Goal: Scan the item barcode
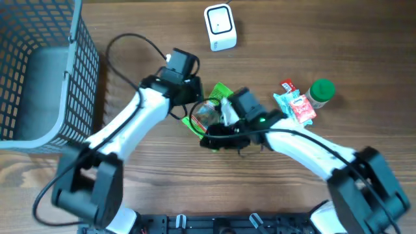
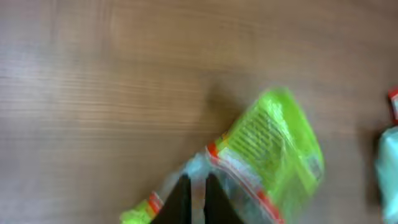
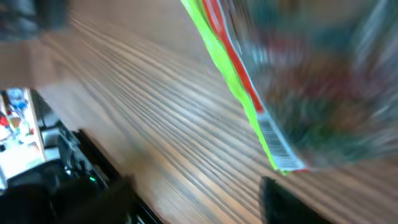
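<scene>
- L pincer (image 2: 197, 183) is clamped on the snack bag (image 2: 273, 146), pinching the edge of its clear middle. One green end runs out ahead of the tips & off to their right, over the surface (image 2: 93, 93).
- R pincer (image 1: 218, 136) looks wide w/ nothing betw its jaws. Its wrist view is blurred, so take that as likely, not sure.
- The bag hangs just past the R tips, w/ the barcode (image 3: 278, 144) on the edge nearest them.
- The scanner (image 1: 220, 27) stands well beyond both pincers, on the far side of the bag. Can't tell which way its window faces.
- Step in hand, as I read it: you're turning the barcode toward the scanner.
- To do it well:
  - Let L carry the bag. The grip is only on an edge, so expect swing & twist; go slow.
  - If you use R to steady the free end, grab away from the barcode edge so no finger covers it.
  - Present the code flat w/ the film taut. Crinkle or glare may spoil the read.
- Containers:
  - Basket (image 1: 81, 58) sits well off on L pincer's outer side; nothing visible in it.
  - Jar (image 1: 320, 93) w/ green lid is well off beyond R pincer, beside the red & teal packets (image 1: 296, 105). Its contents can't be told.
  - The bag's clear part shows brownish stuff, too blurred to name.
</scene>
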Robot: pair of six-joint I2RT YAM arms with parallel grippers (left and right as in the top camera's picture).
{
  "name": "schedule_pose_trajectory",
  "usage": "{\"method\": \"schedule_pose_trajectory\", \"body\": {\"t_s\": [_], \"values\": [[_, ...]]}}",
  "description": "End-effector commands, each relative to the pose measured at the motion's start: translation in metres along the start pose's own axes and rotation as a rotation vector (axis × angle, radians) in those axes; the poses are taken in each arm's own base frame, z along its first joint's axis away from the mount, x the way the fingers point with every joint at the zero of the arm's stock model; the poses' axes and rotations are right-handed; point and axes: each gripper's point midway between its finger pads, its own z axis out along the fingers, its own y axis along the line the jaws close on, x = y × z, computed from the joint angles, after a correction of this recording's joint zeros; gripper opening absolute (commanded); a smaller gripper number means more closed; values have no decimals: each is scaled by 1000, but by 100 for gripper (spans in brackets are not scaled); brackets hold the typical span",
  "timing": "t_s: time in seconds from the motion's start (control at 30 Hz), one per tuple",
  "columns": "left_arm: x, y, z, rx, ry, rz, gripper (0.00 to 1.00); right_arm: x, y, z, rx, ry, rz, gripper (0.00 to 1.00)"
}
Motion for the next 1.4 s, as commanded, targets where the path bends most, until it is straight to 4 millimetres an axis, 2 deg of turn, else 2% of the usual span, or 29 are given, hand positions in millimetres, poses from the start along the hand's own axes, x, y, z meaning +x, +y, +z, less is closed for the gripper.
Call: {"method": "schedule_pose_trajectory", "body": {"t_s": [0.0,0.07,0.17,0.3,0.4,0.43,0.5,0.63,0.73,0.77,1.0,1.17,1.33,1.37], "values": [[46,-2,-10,31,215,-61,4,-37,-25,-31,43,-142,-125,77],[83,10,2,-54,360,-55,5,-67,-63,-49,121,-241,-153,82],[106,21,25,-121,463,-57,5,-95,-83,-57,172,-332,-229,83],[106,24,53,-123,464,-59,5,-105,-95,-46,190,-352,-235,84],[101,21,61,-107,441,-55,6,-100,-113,-26,194,-305,-204,84],[99,20,62,-101,431,-54,6,-94,-111,-20,157,-277,-194,82],[97,20,63,-97,425,-56,6,-75,-86,-15,-3,-198,-184,80],[97,20,63,-96,425,-55,4,-53,-91,-10,6,-113,-66,77],[99,17,63,-95,427,-46,5,-43,-74,-7,-81,-67,-69,77],[100,15,64,-92,425,-41,5,-39,-62,-6,-141,-48,-74,77],[98,14,65,-87,417,-40,5,-37,-40,6,-174,-33,-55,75],[97,14,65,-84,414,-40,5,-32,-33,15,-156,-19,-75,71],[96,13,66,-84,411,-46,4,-26,-33,21,-134,-14,-90,57],[96,13,66,-83,410,-46,4,-25,-35,23,-137,-20,-94,38]]}}
